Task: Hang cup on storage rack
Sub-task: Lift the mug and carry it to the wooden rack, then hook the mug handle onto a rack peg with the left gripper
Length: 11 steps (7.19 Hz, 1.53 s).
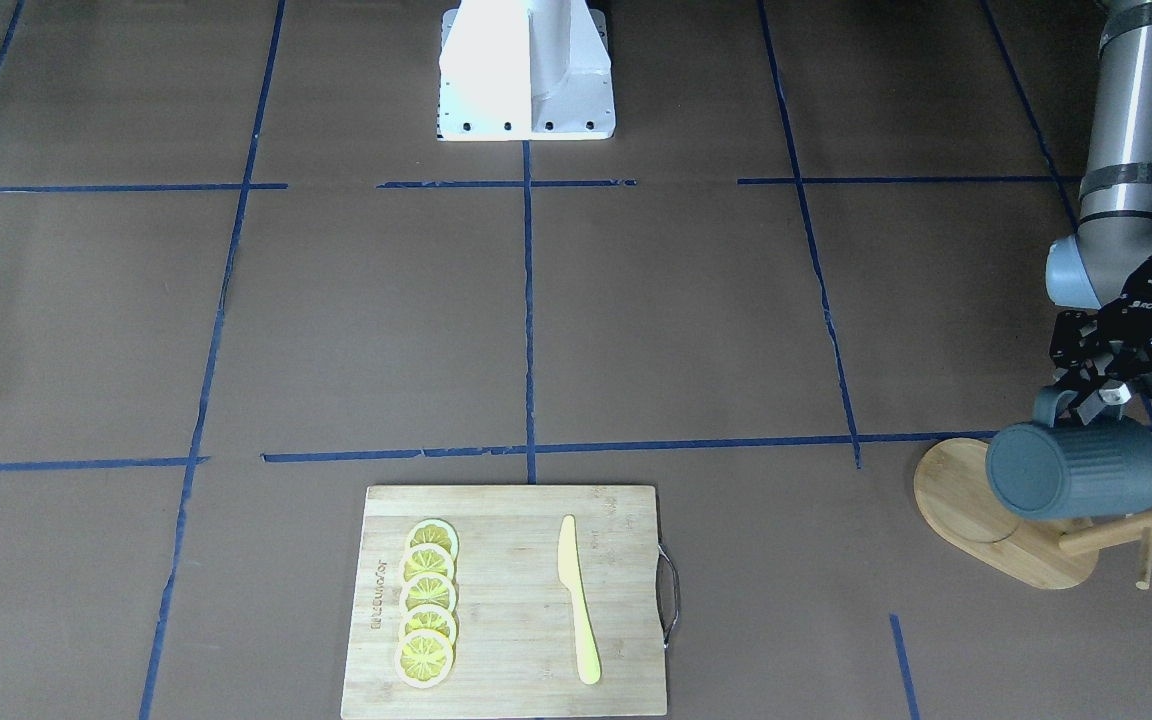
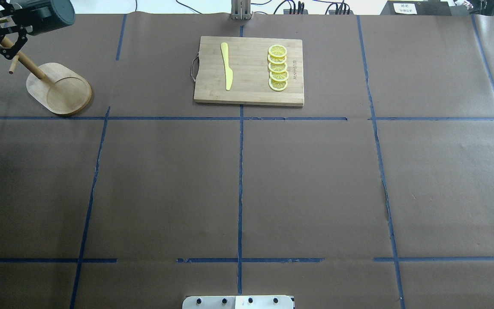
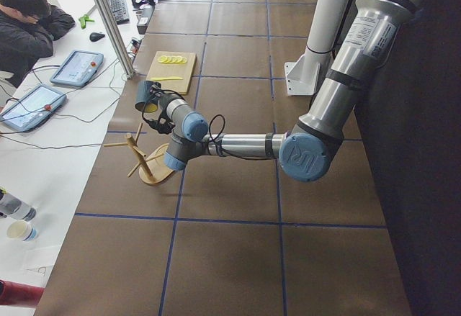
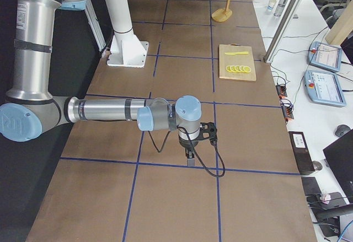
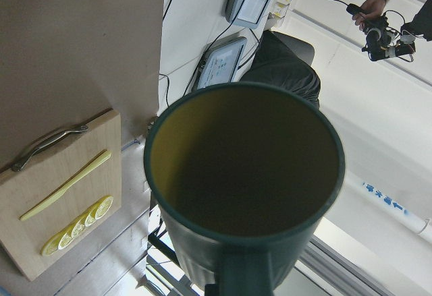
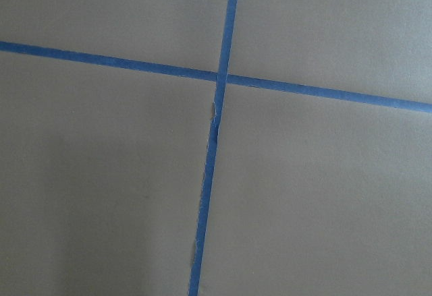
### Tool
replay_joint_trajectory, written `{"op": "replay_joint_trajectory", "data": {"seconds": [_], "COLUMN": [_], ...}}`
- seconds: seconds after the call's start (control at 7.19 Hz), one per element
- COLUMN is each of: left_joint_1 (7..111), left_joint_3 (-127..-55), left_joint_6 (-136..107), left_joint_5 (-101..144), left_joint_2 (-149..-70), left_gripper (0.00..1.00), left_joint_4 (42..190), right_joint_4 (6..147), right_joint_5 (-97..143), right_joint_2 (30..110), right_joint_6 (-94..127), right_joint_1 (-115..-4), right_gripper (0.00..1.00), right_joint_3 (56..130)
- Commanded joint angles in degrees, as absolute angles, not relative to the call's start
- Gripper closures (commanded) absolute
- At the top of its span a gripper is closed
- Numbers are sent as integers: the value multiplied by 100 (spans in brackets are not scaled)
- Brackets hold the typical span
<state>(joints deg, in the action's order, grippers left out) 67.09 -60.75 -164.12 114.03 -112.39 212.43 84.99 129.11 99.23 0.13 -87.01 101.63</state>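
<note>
1. Brown paper-covered table (image 2: 315,184) with a blue tape grid is carrying everything. The working spot is sitting close to the table's edge.
2. Left gripper (image 1: 1086,395): its fingers are clamping the small handle of the cup (image 1: 1076,470). The cup is hanging on its side in the air just under the fingers, its mouth facing the left wrist camera.
3. The storage rack (image 1: 956,490) is standing below the fingers, with its post (image 1: 1136,525) and pegs (image 1: 1144,560) showing past the cup's body. My judgement: the handle is not sitting on any peg yet.
4. Risks, as I am reading them:
   - The fingers are filling part of the small handle loop, so a peg may miss the opening and skid off the ribbed wall.
   - The cup's body may nudge the post, tipping the light rack or sliding it toward the edge.
   - Letting go too early would drop the cup onto the rack.
5. Right gripper (image 4: 189,156) is hovering low over the tape grid, well apart from the left fingers. I cannot tell whether its fingers are apart or together.
</note>
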Motion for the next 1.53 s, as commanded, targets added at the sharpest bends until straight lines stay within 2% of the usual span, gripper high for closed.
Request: {"op": "replay_joint_trajectory", "data": {"seconds": [0.0, 1.25, 1.39], "left_joint_1": [6767, 6935, 6935], "left_joint_3": [-5688, -4914, -4887], "left_joint_6": [-16427, -16409, -16409], "left_joint_5": [11408, 11408, 11408], "left_joint_2": [-11224, -11013, -11021], "left_gripper": [100, 99, 94], "left_joint_4": [21830, 22210, 22210], "right_joint_4": [8499, 8499, 8499], "right_joint_5": [12911, 12902, 12902], "right_joint_2": [9923, 9932, 9932], "right_joint_6": [9, 0, 0], "right_joint_1": [-8701, -8701, -8701], "right_gripper": [0, 0, 0], "right_joint_3": [10169, 10187, 10204]}}
